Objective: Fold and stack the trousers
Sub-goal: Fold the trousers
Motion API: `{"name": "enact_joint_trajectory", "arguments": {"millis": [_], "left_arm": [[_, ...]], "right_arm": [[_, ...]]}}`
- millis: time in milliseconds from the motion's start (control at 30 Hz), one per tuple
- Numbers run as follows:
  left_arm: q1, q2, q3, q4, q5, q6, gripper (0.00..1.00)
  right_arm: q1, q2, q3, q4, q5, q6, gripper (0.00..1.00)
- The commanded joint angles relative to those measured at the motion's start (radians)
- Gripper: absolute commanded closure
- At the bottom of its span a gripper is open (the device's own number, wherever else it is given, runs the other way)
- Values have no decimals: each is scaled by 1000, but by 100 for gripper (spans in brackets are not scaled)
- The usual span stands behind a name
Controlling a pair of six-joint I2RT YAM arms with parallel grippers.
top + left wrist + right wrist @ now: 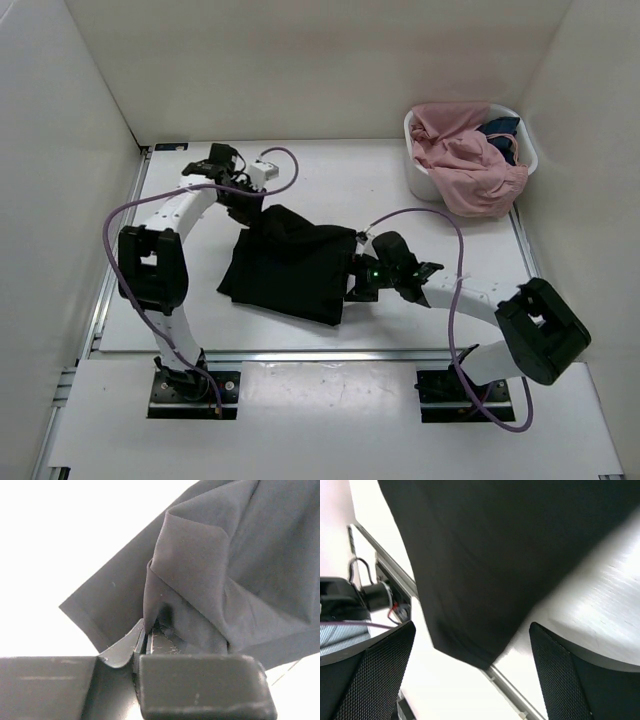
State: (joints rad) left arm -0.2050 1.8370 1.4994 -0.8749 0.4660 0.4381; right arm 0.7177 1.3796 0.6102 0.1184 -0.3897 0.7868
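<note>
We pinch a corner of the trousers (290,262), folded in the middle of the table (330,180), with our left gripper (149,639), maybe to tidy the fold. Our right gripper (353,280) hangs beside them, fingers (375,675) apart.

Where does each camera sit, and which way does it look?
Top external: above and behind, looking down on the table; left arm and right arm show.
Left wrist: on the left arm, looking along the left claw, shut on the trousers.
Right wrist: on the right arm, looking past the open right claw at the trousers' edge.
All three see the trousers.
</note>
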Motion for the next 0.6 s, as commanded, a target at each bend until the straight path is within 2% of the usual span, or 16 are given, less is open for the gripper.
{"name": "enact_joint_trajectory", "arguments": {"millis": [0,133,267,400,500,533,567], "left_arm": [[45,16,13,-3,94,-85,86],[102,86,25,-3,149,-131,86],[142,149,77,-12,183,-142,81],[161,192,113,-30,220,-151,81],[185,202,113,-39,211,-151,78],[200,202,113,-39,211,-151,74],[200,202,113,-58,197,-125,67]], "right_arm": [[11,67,23,21,-80,-46,1],[11,172,48,21,-80,-34,1],[11,242,92,70,-80,-23,1],[11,302,144,124,-98,-5,6],[11,329,158,145,-107,18,24],[11,341,167,145,-118,19,40],[11,342,168,145,-118,28,48]]}}
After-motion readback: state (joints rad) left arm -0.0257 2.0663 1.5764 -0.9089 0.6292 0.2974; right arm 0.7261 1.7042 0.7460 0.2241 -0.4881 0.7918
